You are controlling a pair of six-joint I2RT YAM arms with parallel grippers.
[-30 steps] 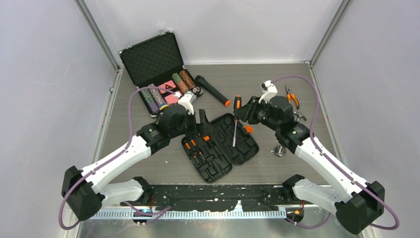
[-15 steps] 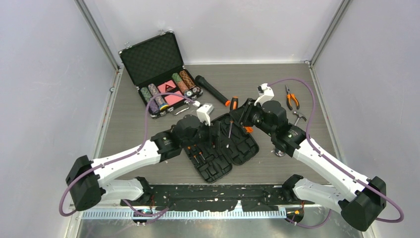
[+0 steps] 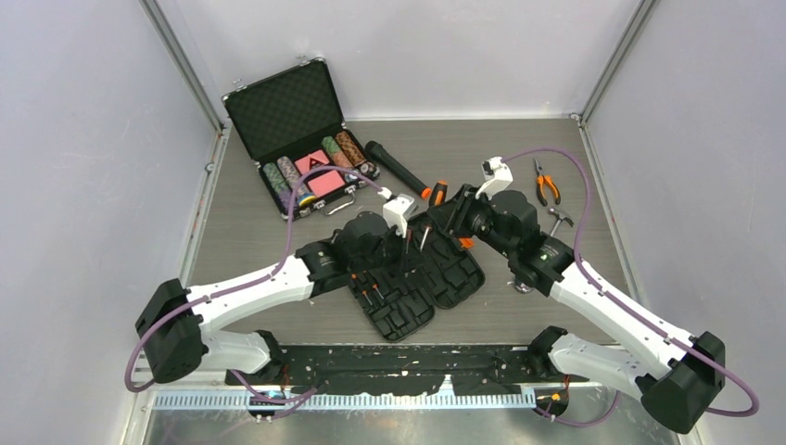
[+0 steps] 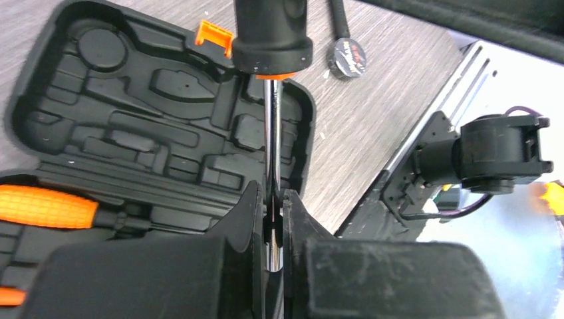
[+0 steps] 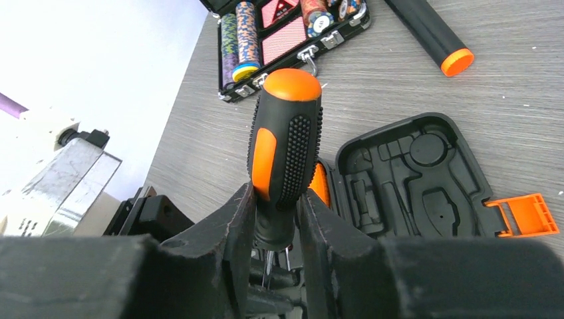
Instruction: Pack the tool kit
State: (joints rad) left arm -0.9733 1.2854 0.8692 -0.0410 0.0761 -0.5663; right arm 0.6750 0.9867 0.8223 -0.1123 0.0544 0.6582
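The tool kit's black clamshell case (image 3: 436, 278) lies open mid-table, with small orange-handled tools (image 3: 371, 283) in its left half. Above it hangs an orange-and-black screwdriver (image 3: 436, 197). My right gripper (image 3: 449, 209) is shut on the screwdriver's handle (image 5: 282, 153), with the right gripper's jaws (image 5: 276, 212) squeezing its black lower end. My left gripper (image 3: 406, 243) is shut on the same screwdriver's metal shaft (image 4: 269, 146), pinched between the left gripper's jaws (image 4: 271, 216). The empty moulded slots (image 4: 140, 113) and the orange latch (image 4: 214, 36) lie below the shaft.
An open poker chip case (image 3: 297, 139) stands at the back left, with a black flashlight (image 3: 399, 170) beside it. Pliers (image 3: 547, 184) and a small hammer (image 3: 560, 219) lie at the right. A black-handled tool with a round head (image 3: 524, 283) rests right of the kit.
My left arm swung right over the case and its open jaws shut on the screwdriver's shaft. The right gripper carried the screwdriver slightly left and keeps its hold on the handle.
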